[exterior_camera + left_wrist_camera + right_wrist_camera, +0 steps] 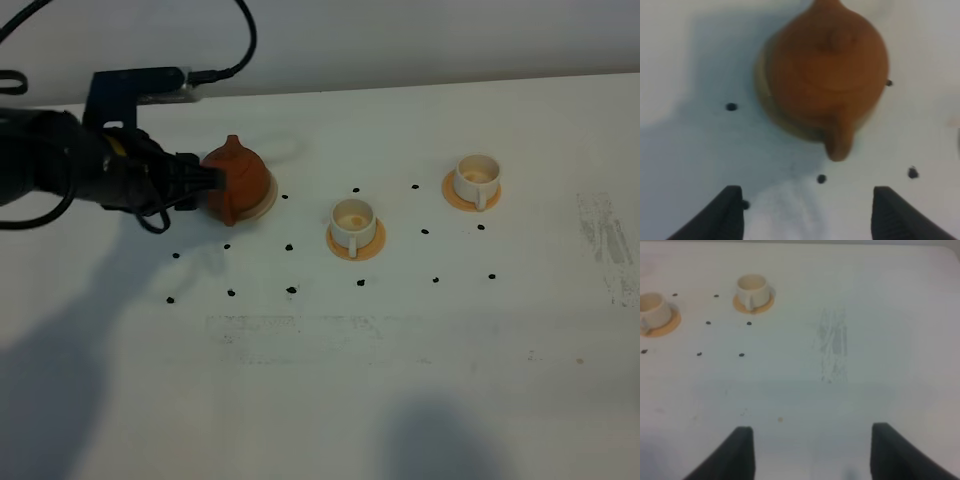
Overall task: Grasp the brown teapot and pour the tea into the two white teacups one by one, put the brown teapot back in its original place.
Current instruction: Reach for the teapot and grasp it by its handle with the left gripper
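Note:
The brown teapot point(236, 180) stands on its cream saucer point(268, 196) at the left. My left gripper point(203, 181) is level with it on its left side, very close to it. In the left wrist view the gripper point(807, 215) is open and empty, and the teapot point(827, 75) is a little ahead with a short stub point(839, 145) pointing at the gap between the fingers. The two white teacups point(352, 218) point(476, 177) stand on orange-tan coasters, their insides pale tan. My right gripper point(807, 455) is open over bare table, and both cups point(752, 287) point(650, 307) show far ahead of it.
Small black dots point(290, 290) mark the white table point(400, 380) around the teapot and cups. A grey scuffed patch point(605, 240) lies at the right. Cables point(235, 60) run behind the left arm. The table's far edge is just behind the teapot.

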